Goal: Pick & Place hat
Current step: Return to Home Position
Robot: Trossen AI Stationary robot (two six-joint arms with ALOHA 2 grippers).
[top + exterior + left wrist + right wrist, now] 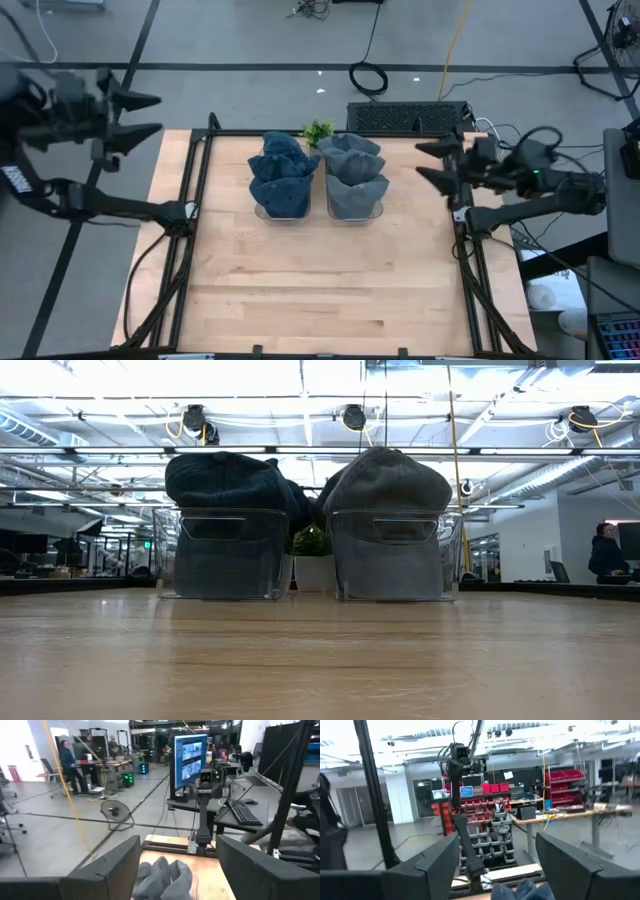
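Observation:
Two clear bins stand side by side at the table's far middle. The left bin holds dark blue hats (pixel 283 172) (pixel 232 482), piled above its rim. The right bin holds grey hats (pixel 354 172) (pixel 388 482), also heaped over the rim. My left gripper (pixel 140 115) (pixel 177 865) hovers open beyond the table's left edge, high up, pointing toward the bins. My right gripper (pixel 432 165) (pixel 497 865) hovers open at the table's right edge, pointing toward the grey hats. Neither gripper shows in the low view.
A small green plant (pixel 318 131) (pixel 312 542) stands just behind the gap between the bins. A black frame (pixel 200 180) runs along the table's left, right and far sides. Bare wood (pixel 320 280) stretches in front of the bins. A person (pixel 607 555) sits far off in the room.

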